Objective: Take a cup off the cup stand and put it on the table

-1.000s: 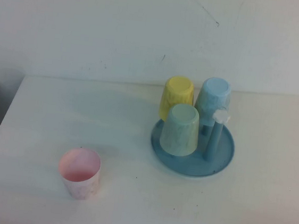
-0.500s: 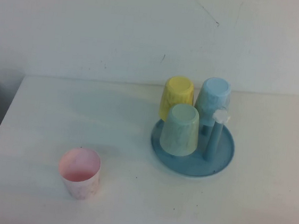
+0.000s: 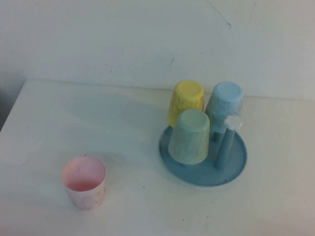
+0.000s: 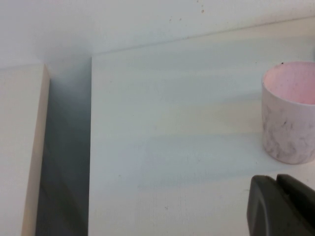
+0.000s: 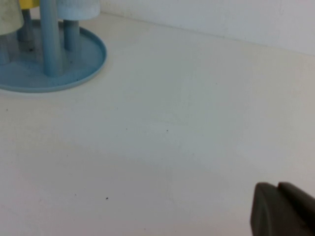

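1. The cup stand (image 3: pixel 234 165) sits on the table (image 3: pixel 271 220), at about two o'clock from the tabletop's middle, near the back edge.
2. The cup (image 3: pixel 190 136), pale mint green, hangs upside down on a peg at the stand's seven o'clock side, closest to the robot.
3. A yellow cup (image 3: pixel 185 102) is inverted at the stand's eleven o'clock, just behind the mint one, and a light blue cup (image 3: pixel 224 105) is inverted at twelve to one o'clock.
4. One bare peg (image 3: pixel 226 143) with a white cap stands upright at about three o'clock of the mint cup.
5. A pink cup (image 3: pixel 84 182) stands mouth-up on the table, well apart from the stand, at roughly eight o'clock from it.
6. The left gripper (image 4: pixel 283 206) hovers low over the table near the pink cup; I cannot tell how its fingers stand.
7. The right gripper (image 5: pixel 283 210) hangs over bare table, well apart from the stand; its state I cannot tell either.
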Available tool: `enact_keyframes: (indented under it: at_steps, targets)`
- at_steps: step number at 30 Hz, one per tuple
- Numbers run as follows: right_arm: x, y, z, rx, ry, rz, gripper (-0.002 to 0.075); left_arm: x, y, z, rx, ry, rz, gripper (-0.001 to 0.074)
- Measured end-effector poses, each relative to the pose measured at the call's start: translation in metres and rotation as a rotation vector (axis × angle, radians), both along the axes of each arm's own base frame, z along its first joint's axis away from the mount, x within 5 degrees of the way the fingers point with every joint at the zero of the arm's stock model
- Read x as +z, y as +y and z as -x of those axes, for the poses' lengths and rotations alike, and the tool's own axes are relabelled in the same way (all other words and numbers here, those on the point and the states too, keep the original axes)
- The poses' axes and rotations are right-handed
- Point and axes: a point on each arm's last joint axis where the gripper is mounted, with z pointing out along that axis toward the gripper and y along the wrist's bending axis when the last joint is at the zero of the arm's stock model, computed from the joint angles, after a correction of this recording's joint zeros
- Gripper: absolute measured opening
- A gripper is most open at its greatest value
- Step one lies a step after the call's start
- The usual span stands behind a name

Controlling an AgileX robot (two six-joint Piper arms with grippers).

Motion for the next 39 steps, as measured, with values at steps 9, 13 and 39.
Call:
enact_keyframes:
  at_steps: [9, 13, 39]
  targets:
    - [0.0, 0.0, 0.0, 0.0, 0.0, 0.0, -0.0003, 0.0, 0.0, 0.0, 0.0, 0.002, 0.0, -0.0002]
    - [0.0, 0.0, 0.0, 0.0, 0.0, 0.0, -0.0003, 0.0, 0.0, 0.0, 0.0, 0.002, 0.0, -0.0002]
    - [0.0, 0.0, 0.0, 0.0, 0.0, 0.0, -0.0003, 0.027, -0.002, -0.004, 0.101, -0.175, 0.84, -0.0003]
